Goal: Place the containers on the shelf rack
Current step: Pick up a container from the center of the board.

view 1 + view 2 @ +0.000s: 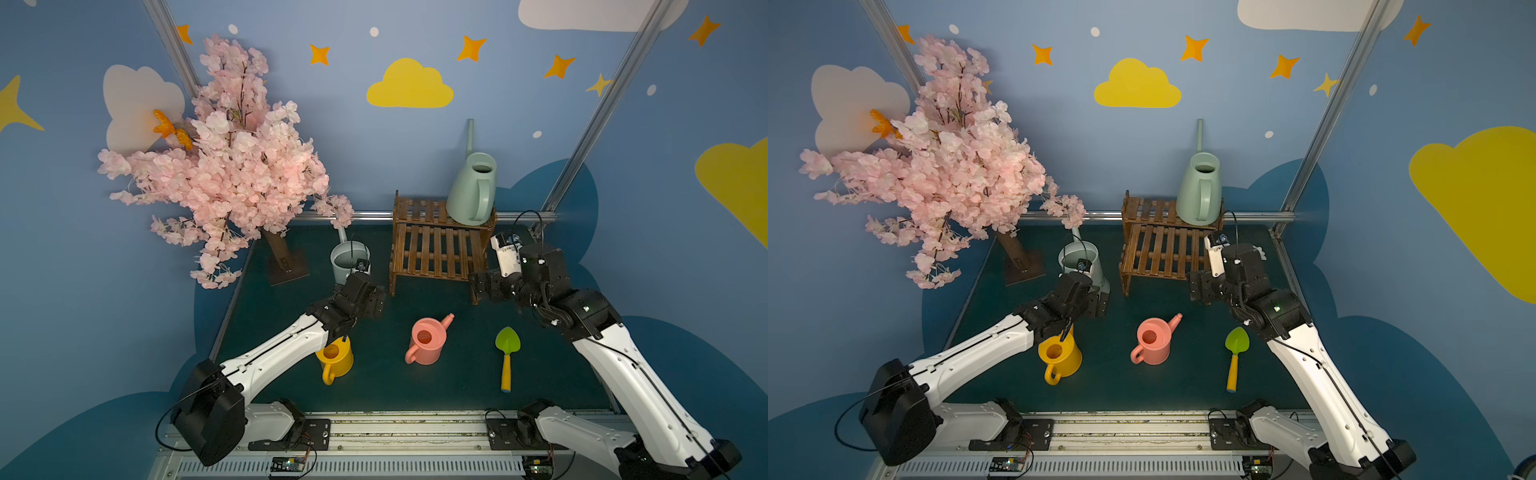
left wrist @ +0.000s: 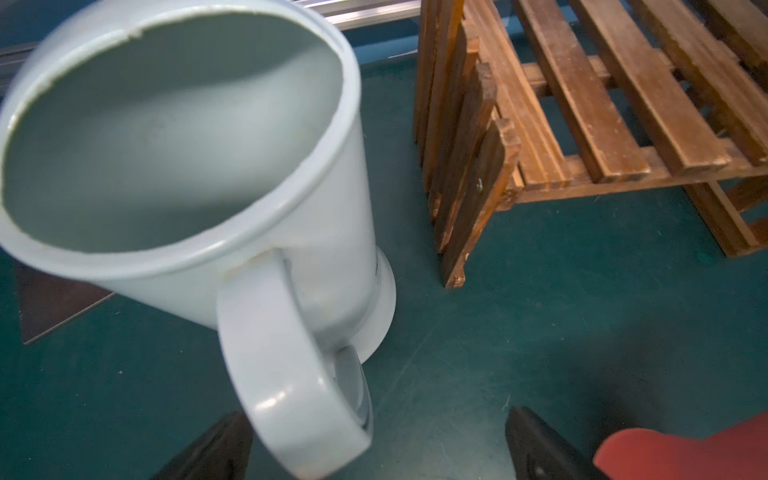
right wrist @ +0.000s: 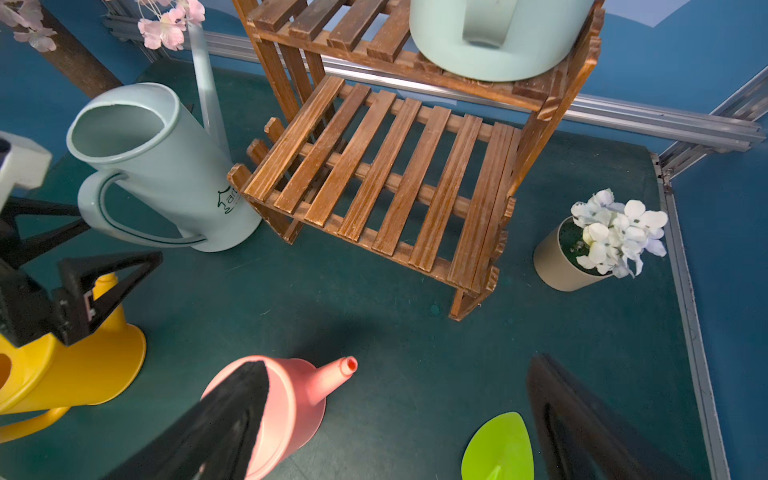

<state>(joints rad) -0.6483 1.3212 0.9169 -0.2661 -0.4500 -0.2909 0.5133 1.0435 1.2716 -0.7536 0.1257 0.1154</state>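
- Mint-green can (image 1: pixel 471 189) stands upright on the right end of the top tier of the rack (image 1: pixel 436 253). We count that one as placed.
- The lower tier is bare. Three cans are on the worktop (image 1: pixel 415 386): blue-grey can (image 1: pixel 347 259) just beside the rack's left side, yellow can (image 1: pixel 336 357) partly under the left arm, pink can (image 1: pixel 426 340) out in the middle.
- Step in hand, as we judge it: the left hand (image 1: pixel 374 299) is lining up on the handle (image 2: pixel 286 374) of the blue-grey can.
- Left hand: jaws wide apart, gripping nothing. In its wrist view the handle loop reaches into the gap, nearer one finger; we cannot tell whether it touches.
- Next move, we reckon: ease forward until the handle sits squarely between the fingers, close, then lift high enough to clear the rack's front edge.
- Right hand (image 1: pixel 477 289): jaws wide apart and empty, hovering off the rack's front right corner, with the pink can near below it.
- Left arm reaches low across the yellow can. Right arm has its elbow raised and its wrist turned inward.
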